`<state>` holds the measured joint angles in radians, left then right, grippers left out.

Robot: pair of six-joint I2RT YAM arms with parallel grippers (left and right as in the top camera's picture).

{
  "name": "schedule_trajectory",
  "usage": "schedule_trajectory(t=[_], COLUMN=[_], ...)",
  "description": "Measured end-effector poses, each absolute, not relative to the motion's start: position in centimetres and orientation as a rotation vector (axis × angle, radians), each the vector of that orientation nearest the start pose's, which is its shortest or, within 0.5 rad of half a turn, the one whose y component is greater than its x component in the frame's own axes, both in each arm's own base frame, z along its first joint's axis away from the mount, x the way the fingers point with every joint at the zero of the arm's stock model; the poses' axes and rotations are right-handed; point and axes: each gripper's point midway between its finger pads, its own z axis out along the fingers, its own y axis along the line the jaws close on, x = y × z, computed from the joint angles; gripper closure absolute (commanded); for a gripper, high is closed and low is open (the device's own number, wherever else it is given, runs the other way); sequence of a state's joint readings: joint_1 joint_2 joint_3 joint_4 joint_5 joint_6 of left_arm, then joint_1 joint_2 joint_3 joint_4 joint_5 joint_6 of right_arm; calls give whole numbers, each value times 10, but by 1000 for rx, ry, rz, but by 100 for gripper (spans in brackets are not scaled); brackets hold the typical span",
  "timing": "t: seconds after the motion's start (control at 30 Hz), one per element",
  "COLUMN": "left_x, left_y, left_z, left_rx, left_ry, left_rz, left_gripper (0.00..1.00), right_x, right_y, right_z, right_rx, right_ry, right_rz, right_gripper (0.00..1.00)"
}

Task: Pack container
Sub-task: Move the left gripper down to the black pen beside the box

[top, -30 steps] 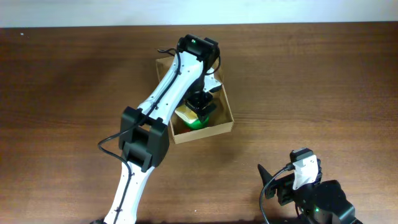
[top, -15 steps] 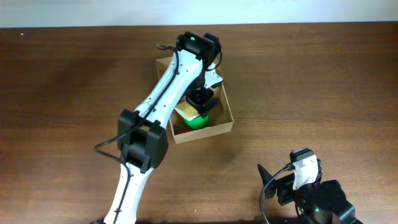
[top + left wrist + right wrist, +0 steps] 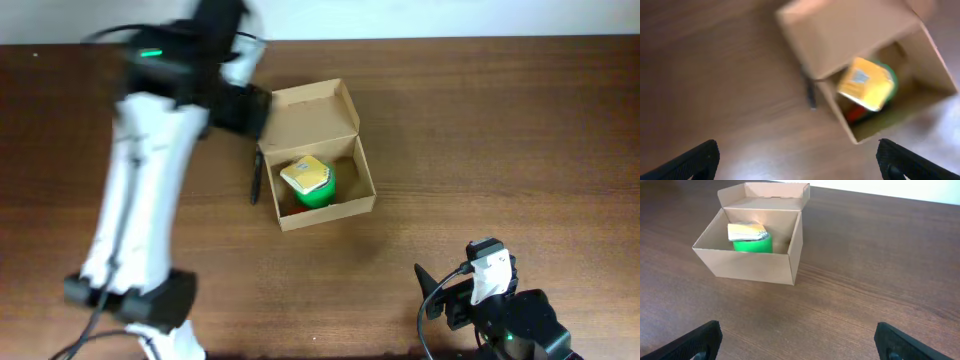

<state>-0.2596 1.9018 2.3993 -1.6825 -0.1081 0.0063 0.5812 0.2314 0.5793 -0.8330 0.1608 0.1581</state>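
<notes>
- One plain tan cardboard container [image 3: 325,212] sat on the dark wooden counter [image 3: 500,120], a little left of center in the overhead view and in the upper left of the right wrist view [image 3: 745,265].
- It was rectangular, with unprinted walls, and its hinged flap lid [image 3: 310,110] stood open, folded back toward the top of the overhead frame.
- Inside it stood a green round item [image 3: 318,195], with a yellow packet [image 3: 306,174] lying tilted on top of it.
- In the left wrist view a reddish patch [image 3: 855,112] showed beneath the packet; what it was could not be told.
- A thin dark stick [image 3: 255,180] lay on the counter just beside the container's wall, on its left in the overhead frame.
- The left tool [image 3: 800,162] had its fingers spread wide apart with nothing between them, one tip in each lower corner of its own blurred view, which looked down on the container from above.
- The left arm [image 3: 150,180] appeared smeared along the left of the overhead frame.
- The right tool [image 3: 797,342] was likewise spread wide and empty, low at the lower right of the overhead frame, well apart from the container.
</notes>
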Motion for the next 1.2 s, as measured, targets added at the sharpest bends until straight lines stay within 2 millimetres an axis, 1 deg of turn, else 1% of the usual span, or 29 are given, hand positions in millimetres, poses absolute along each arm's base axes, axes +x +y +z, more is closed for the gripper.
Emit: schedule_trajectory(t=[0.03, 0.1, 0.17, 0.2, 0.3, 0.33, 0.4, 0.53, 0.67, 0.73, 0.77, 0.8, 0.93, 1.07, 1.2], left_x=[372, 357, 337, 327, 311, 307, 302, 295, 299, 299, 301, 304, 328, 340, 346], left_y=[-66, -44, -34, -31, -30, -30, -30, -41, -51, -54, -55, -56, -61, -64, -65], left_z=[310, 310, 301, 292, 271, 261, 244, 199, 152, 131, 123, 117, 99, 71, 47], left_rx=[269, 178, 140, 128, 94, 73, 40, 10, -13, -25, -29, -30, -31, -32, -34], left_ry=[2726, 2753, 2797, 2819, 2834, 2828, 2805, 2761, 2764, 2788, 2795, 2799, 2782, 2819, 2859], left_rz=[84, 97, 106, 108, 98, 90, 66, -48, -130, -148, -153, -159, -174, -178, -173], left_gripper=[0, 0, 0, 0, 0, 0, 0, 0, 1, 1, 0, 0, 0, 0, 0], right_x=[173, 173, 173, 173, 173, 173, 173, 173, 173, 173, 173, 173, 173, 173, 173], right_y=[80, 80, 80, 81, 80, 80, 81, 81, 80, 80, 80, 80, 80, 80, 80], right_z=[200, 200, 200, 200, 200, 200, 200, 200, 200, 200, 200, 200, 200, 200, 200], right_rx=[-335, -335, -335, -335, -335, -335, -335, -335, -335, -334, -335, -335, -335, -335, -335], right_ry=[2035, 2035, 2035, 2035, 2035, 2035, 2034, 2035, 2035, 2035, 2036, 2035, 2035, 2035, 2035], right_rz=[294, 294, 294, 294, 294, 294, 294, 294, 294, 294, 294, 294, 294, 294, 294], right_gripper=[1, 1, 1, 1, 1, 1, 1, 1, 1, 1, 1, 1, 1, 1, 1])
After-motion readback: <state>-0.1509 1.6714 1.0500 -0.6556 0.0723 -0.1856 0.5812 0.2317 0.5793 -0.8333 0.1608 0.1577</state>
